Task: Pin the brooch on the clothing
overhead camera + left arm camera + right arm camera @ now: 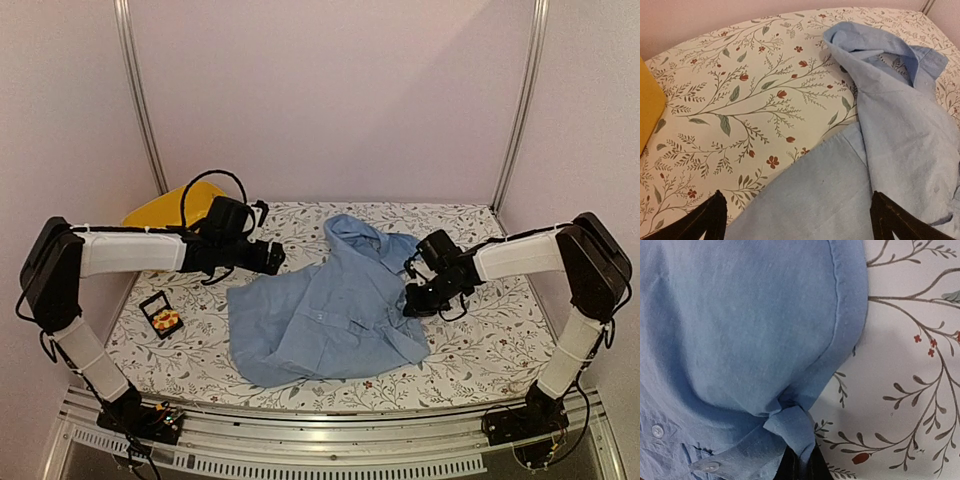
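The brooch (167,320) lay in a small black box (160,313) on the left of the desk (480,340), near my left arm and well apart from the light blue shirt (320,315). That shirt sprawled crumpled across the middle of the floral-patterned desk, collar toward the far side. My right jaws were closed on a fold of the shirt's edge (790,427) at its right side, cloth bunched between them. My left jaws stood wide open and held nothing, hovering by the shirt's left edge, fingertips (707,222) spread above blue cloth. A yellow basin (165,208) sat at the far left corner.
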Controlling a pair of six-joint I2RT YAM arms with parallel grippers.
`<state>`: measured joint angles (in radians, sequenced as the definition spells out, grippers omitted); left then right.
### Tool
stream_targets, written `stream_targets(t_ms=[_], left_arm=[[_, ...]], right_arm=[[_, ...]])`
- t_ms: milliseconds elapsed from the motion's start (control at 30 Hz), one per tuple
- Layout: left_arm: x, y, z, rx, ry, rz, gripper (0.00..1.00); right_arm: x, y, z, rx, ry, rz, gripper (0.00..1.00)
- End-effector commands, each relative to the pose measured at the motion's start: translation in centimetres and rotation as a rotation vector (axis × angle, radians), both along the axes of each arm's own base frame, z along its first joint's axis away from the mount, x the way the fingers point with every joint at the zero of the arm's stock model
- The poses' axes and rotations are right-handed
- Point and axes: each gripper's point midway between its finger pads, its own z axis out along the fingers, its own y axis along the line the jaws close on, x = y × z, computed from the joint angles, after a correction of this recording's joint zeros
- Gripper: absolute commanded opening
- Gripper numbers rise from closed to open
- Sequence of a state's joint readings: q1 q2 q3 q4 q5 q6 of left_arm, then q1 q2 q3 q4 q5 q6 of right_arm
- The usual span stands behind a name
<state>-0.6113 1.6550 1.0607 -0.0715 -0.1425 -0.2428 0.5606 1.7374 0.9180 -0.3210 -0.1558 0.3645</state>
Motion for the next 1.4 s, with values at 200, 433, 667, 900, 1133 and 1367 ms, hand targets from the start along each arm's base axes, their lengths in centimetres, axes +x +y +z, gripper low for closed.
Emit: stream_targets(t_ms=[200,433,667,900,1133,1367], left_arm=[[0.5,1.1,-1.7,-0.004,0.029,0.052,1.0],[0.0,0.2,-3.7,0.05,0.084,-0.015,1.0],[-7.5,-5.4,-4.5,0.252,-0.014,-0.501,0.87],[-13.2,-7.2,-9.0,0.387,0.081,-0.921,0.75],[-12.5,-7.4,-10.5,0.499,-0.047,-1.059,0.85],[-9.9,-6.9,-13.8,0.618,-0.017,-0.939,0.79]], right_arm=[[19.3,-5.9,8.1,0.046,-0.348,-0.227,0.0],[27.6,-5.9,7.5,0.005,-0.349,-0.252,0.35],[24.2,-11.5,11.4,-0.195,-0.43,-0.341,0.58],[16.9,-12.4,9.5,-0.052,-0.309,-0.321,0.43],[15.6,-10.0,2.6,0.055,-0.121,-0.288,0.56],[15.2,-9.0,-0.7,0.101,-0.042,-0.293,0.56]])
